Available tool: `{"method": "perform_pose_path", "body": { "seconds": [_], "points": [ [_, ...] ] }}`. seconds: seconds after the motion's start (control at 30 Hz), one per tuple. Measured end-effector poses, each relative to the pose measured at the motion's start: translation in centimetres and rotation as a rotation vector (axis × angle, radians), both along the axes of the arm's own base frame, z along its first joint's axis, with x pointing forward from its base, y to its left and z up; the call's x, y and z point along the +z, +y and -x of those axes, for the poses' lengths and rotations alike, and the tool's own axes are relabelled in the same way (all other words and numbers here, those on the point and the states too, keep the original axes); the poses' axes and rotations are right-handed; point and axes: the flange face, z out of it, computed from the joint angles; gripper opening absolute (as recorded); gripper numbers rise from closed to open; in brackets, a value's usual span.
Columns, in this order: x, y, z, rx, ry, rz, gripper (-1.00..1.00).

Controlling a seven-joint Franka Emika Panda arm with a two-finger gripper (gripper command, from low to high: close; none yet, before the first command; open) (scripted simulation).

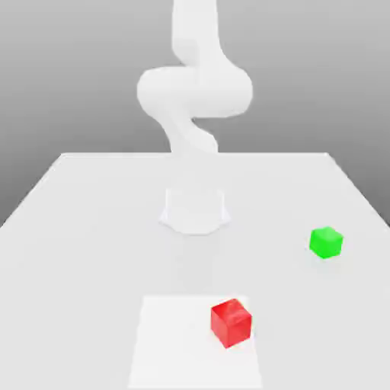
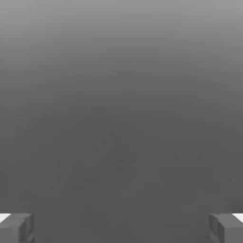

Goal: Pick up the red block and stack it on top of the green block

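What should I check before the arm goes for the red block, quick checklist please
1. Claw open, nothing between its fingertips: ok.
2. Red block resting free on the table: ok.
3. Green block top bare for stacking: ok.
4. Blocks apart, green farther back toward the exterior view's right: ok.
5. Claw lined up over red block: not yet.

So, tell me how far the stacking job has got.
Nothing looks done: the red block sits on the table, apart from the green block. In hand: nothing, the end effector is open and empty. Left: grasp red, lift it, set it on green.
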Motion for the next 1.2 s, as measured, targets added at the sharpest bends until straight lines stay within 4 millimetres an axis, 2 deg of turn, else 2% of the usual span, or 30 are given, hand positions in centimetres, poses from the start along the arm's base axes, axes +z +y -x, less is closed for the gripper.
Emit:
{"method": "perform_pose_path", "body": {
  "seconds": [0.07,0.17,0.33,0.5,0.67,0.87,0.9,1.1,1.2],
  "points": [
    [-4.7,0.6,-2.6,0.041,0.075,0.021,0.0],
    [-11.5,1.6,-5.2,0.102,0.179,0.05,0.0],
    [-22.9,3.2,-7.0,0.205,0.348,0.095,0.0],
    [-34.0,4.6,-5.8,0.313,0.515,0.136,0.0],
    [-43.9,5.6,-2.2,0.423,0.674,0.174,0.0],
    [-50.8,5.5,-1.5,0.436,0.7,0.177,0.0],
    [-51.5,5.5,-1.5,0.437,0.7,0.177,-1.0],
    [-51.8,5.5,-1.4,0.436,0.7,0.178,-1.0],
    [-49.9,5.5,-1.5,0.437,0.7,0.178,-1.0]
  ]
}}
